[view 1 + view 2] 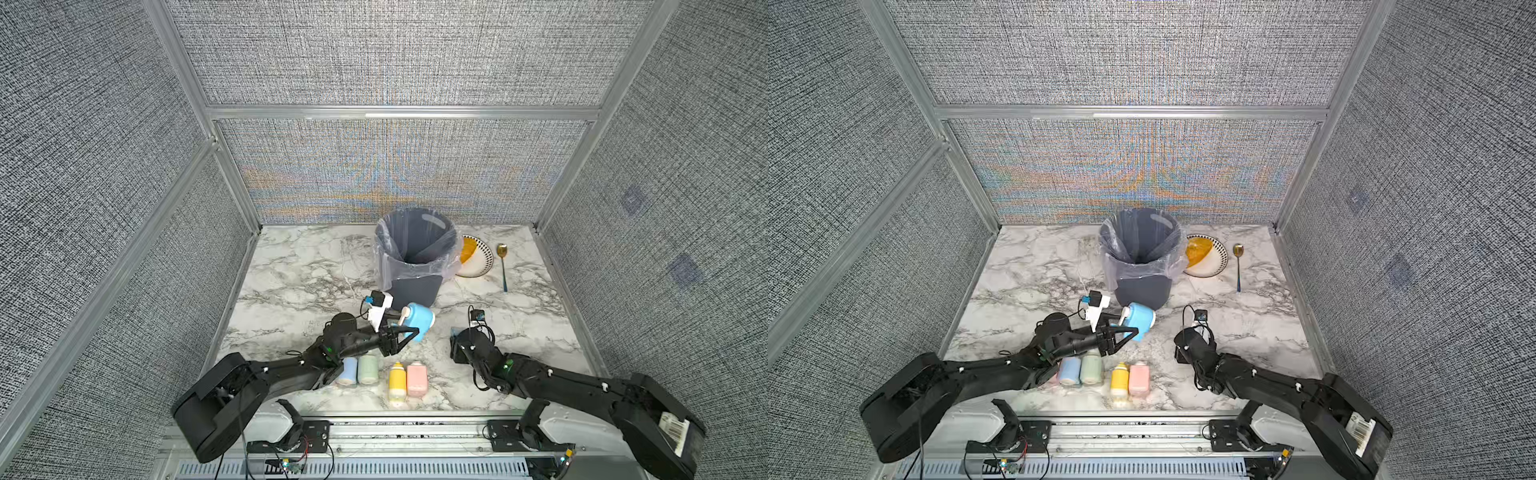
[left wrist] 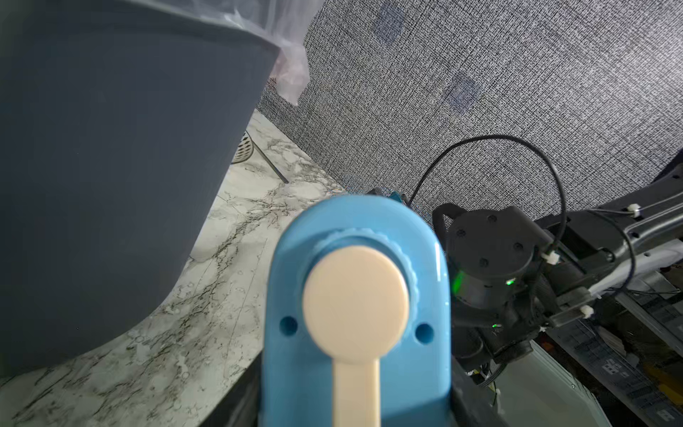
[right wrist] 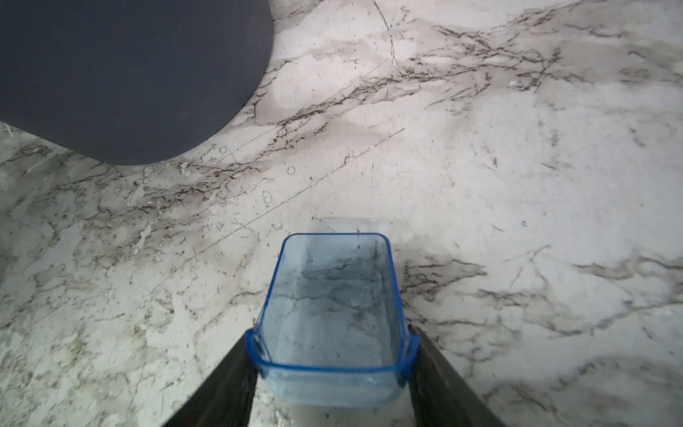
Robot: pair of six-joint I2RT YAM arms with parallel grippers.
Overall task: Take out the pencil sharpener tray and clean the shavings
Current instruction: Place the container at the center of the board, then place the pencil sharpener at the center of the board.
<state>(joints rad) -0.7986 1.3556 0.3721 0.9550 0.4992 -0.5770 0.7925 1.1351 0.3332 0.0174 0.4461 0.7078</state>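
ok, left fingers clamp the sharpener; tray between right fingers, can't tell if gripped. looks light, thin, slick: pinch side walls at rim.

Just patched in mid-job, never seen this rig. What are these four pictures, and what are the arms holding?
Two robot arms, each ending in a two-finger gripper, work on a marble table. Both top views look down on the whole scene from overhead; each wrist view comes from a camera on one arm. The left gripper is shut on a blue pencil sharpener, whose cream crank fills the left wrist view. The clear blue tray sits between the fingers of the right gripper; whether they clamp it I cannot tell. It looks empty. Behind stand a lined grey bin, a plate and a spoon; near the arms lies a row of pastel bottles.
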